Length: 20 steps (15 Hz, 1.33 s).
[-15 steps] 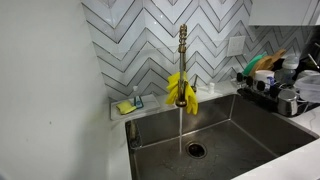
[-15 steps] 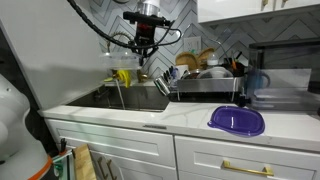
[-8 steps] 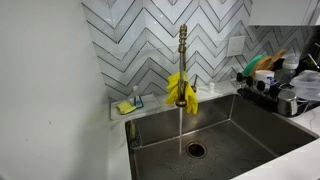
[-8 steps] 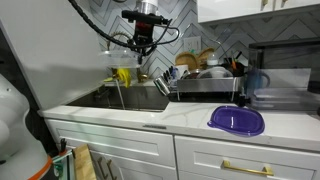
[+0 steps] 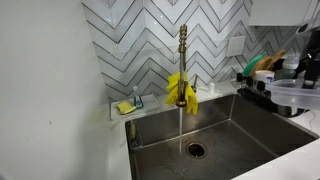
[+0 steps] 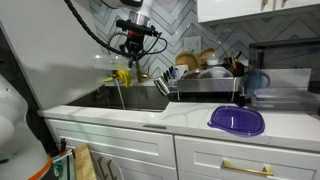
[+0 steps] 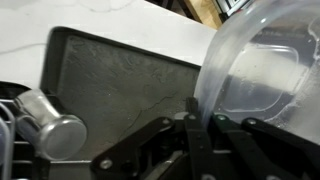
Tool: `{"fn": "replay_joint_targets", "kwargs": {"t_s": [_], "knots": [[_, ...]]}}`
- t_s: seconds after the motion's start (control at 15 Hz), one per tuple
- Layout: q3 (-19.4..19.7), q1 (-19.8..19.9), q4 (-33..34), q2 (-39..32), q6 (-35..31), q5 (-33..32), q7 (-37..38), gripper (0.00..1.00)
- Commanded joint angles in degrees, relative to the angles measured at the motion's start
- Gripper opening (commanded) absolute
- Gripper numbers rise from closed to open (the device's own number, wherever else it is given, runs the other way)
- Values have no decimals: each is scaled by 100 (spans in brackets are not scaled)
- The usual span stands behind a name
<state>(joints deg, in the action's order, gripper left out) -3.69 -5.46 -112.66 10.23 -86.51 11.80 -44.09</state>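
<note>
My gripper (image 7: 203, 122) is shut on the rim of a clear plastic container (image 7: 262, 68), which fills the right of the wrist view. Below it lies the grey steel sink (image 7: 120, 80), with a metal cup (image 7: 45, 125) at the lower left. In an exterior view the gripper (image 6: 133, 40) hangs high over the sink (image 6: 135, 98), near the dish rack (image 6: 205, 82). In an exterior view the container (image 5: 296, 94) shows at the right edge, above the sink's right side.
A tall faucet (image 5: 182, 55) runs water into the sink basin (image 5: 215, 130); yellow rubber gloves hang on it. A sponge holder (image 5: 128, 105) sits on the ledge. A purple lid (image 6: 237, 120) lies on the counter.
The gripper has shifted away from the dish rack toward the sink with the clear container. The container has come further into sight at the right edge of an exterior view.
</note>
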Motion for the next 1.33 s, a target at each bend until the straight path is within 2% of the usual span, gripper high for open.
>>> {"fn": "replay_joint_targets", "kwargs": {"t_s": [0.0, 0.33, 0.4, 0.53, 0.67, 0.73, 1.27], "knots": [[-252, -268, -770, 207, -777, 163, 399, 1], [-512, -528, -1558, 14, -2534, 282, 1068, 1], [-424, -500, -1229, -40, -2069, 116, 877, 5], [-473, -553, -1417, -90, -2405, 138, 985, 5], [-473, -557, -1435, -95, -2438, 143, 1007, 5], [-471, -557, -1435, -90, -2438, 145, 1009, 1], [-883, -941, -1421, -1113, -4125, 936, 847, 1]]}}
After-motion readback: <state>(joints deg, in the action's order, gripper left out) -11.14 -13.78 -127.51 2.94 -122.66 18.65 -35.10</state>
